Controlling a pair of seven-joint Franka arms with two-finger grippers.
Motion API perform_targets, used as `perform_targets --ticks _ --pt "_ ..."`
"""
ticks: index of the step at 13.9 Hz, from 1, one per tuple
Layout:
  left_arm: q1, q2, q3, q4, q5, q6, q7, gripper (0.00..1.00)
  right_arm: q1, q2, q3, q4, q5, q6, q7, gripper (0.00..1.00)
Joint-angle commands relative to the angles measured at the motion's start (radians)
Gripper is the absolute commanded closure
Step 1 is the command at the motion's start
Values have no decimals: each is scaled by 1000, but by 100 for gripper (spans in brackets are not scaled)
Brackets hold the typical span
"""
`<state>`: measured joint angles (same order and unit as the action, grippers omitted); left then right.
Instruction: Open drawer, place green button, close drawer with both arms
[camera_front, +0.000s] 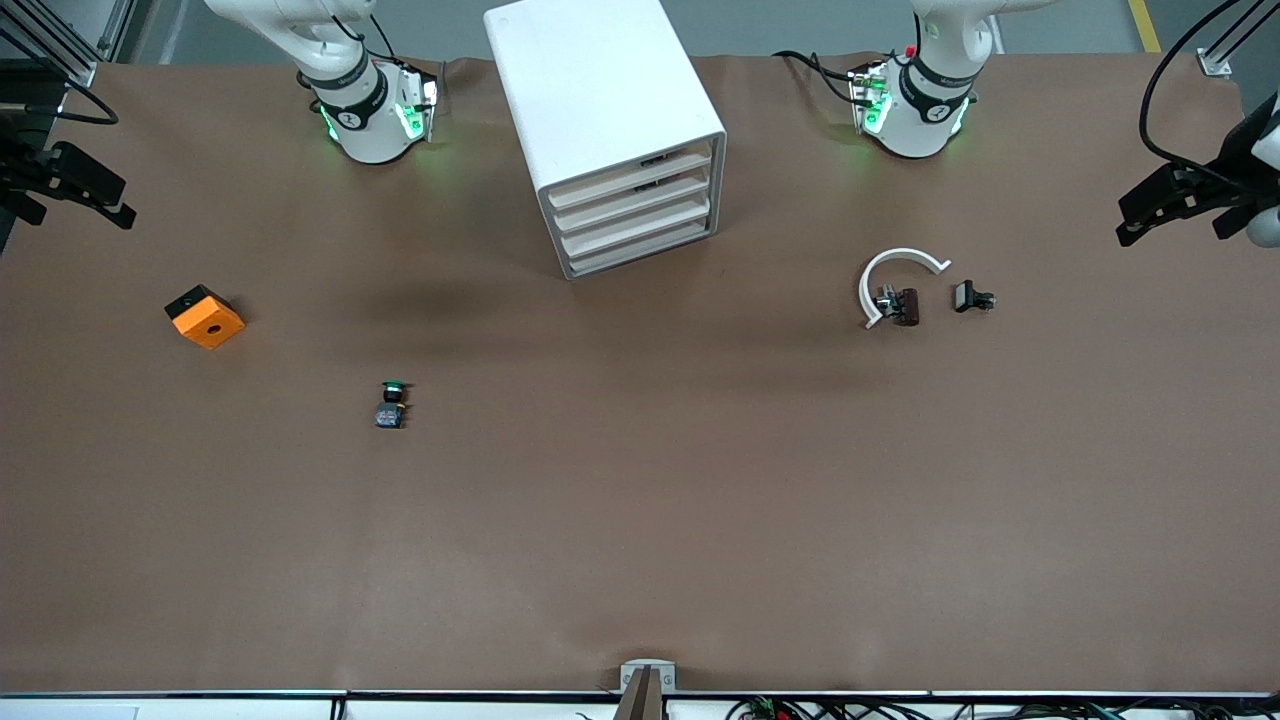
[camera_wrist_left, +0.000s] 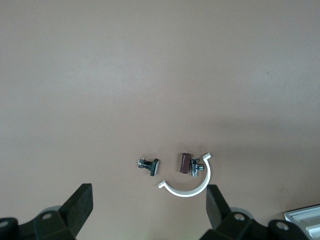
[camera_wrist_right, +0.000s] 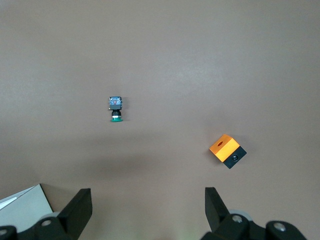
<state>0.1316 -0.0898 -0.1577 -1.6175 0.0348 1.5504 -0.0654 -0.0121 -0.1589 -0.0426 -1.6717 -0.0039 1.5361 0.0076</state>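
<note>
Both arms raised high, wrists pointing down. Left gripper (camera_wrist_left: 149, 205) spread wide, empty, over a white ring (camera_wrist_left: 190, 181) and black clip (camera_wrist_left: 149, 165). Right gripper (camera_wrist_right: 148, 206) likewise spread, empty, the button (camera_wrist_right: 116, 109) lying on the table ahead of its fingers (camera_wrist_right: 78, 207), orange block (camera_wrist_right: 227, 150) beside. Cabinet (camera_front: 606, 130) drawers (camera_front: 632, 188) all shut.

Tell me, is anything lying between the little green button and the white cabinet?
No. Between the button and the cabinet there is only bare brown table, as the front view shows. All four drawers are shut.
</note>
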Motion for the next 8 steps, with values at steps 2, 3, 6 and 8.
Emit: perform_targets --ticks 2,3,6,8 --pt "3 5 -10 19 2 -13 0 0 -6 -11 1 4 5 -11 -3 0" --pt "3 7 -8 27 0 -15 -2 0 -6 -11 1 4 5 -10 -3 0" --pt "-1 68 -10 54 7 -12 9 0 -9 -10 -2 4 7 -8 -3 0" --pt "-10 114 -17 56 5 0 0 0 -12 -7 -3 4 7 -14 -3 0"
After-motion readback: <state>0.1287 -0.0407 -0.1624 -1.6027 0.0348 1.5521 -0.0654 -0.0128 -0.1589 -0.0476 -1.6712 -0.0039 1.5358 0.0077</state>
